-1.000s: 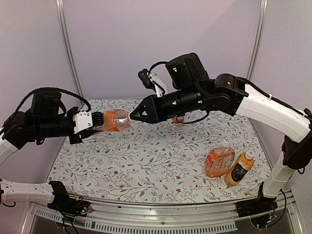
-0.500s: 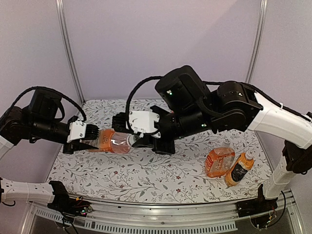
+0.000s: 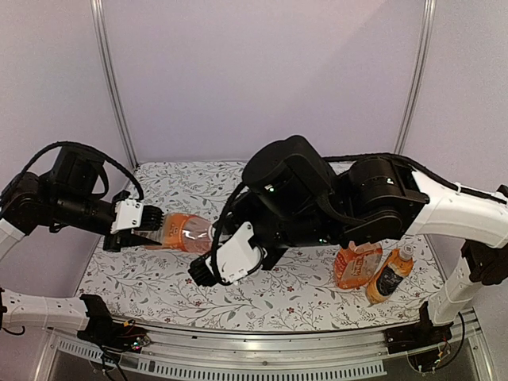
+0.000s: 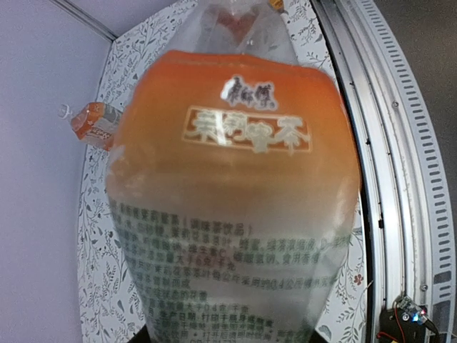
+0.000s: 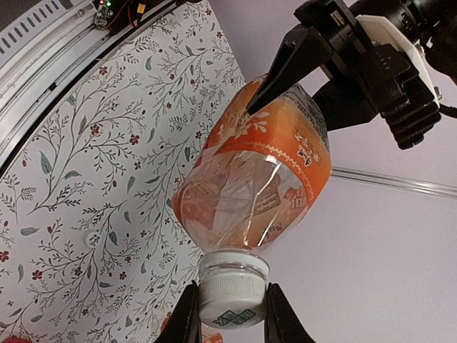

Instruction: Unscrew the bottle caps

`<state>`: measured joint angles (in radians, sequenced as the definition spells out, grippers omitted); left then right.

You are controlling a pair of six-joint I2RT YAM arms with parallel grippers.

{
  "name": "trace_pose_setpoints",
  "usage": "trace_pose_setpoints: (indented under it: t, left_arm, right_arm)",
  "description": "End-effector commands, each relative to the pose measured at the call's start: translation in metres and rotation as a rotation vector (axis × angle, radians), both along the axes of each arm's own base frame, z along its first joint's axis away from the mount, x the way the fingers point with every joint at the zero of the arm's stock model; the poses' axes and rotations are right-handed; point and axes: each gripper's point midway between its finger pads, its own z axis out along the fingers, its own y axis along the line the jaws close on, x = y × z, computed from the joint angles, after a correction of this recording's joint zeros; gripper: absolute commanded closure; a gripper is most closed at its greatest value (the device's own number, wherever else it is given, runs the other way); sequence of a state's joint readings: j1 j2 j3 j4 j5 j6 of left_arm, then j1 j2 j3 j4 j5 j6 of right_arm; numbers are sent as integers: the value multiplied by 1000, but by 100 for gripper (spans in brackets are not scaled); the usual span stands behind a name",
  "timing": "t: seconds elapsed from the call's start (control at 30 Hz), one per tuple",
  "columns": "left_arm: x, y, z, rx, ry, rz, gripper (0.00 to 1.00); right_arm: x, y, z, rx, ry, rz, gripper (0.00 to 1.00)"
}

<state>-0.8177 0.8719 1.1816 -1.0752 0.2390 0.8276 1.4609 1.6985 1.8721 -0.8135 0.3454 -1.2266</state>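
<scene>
Cap (image 5: 233, 289) pinched btwn R hand (image 5: 232, 316) fingers | bottle (image 3: 187, 232) clamped in L hand (image 3: 157, 228)

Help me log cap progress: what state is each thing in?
Left gripper, shut on held bottle.
Held bottle, sideways in the air, capped.
Cap, on, pinched by right fingers.
Right gripper, shut on cap.
Clear bottle, lying, capped.
Dark-labelled bottle, lying, capped.
Far bottle, standing, capped.

Floral-print table cover (image 3: 159, 278); aluminium rail (image 3: 278, 348) along near edge; lilac backdrop (image 3: 262, 71) behind
</scene>
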Motion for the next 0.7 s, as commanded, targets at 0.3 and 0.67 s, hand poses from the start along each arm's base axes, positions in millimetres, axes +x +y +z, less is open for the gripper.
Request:
trace_pose_setpoints:
  t: [0.3,0.67]
  left_arm:
    - [-13,3,-3,-28,21,-24,78]
    - [-18,-2,11,-64,67,-30,78]
  right_arm:
    - [7,-55,38,174,103,-31,100]
    - [23,-54,-1,47,29,-64,100]
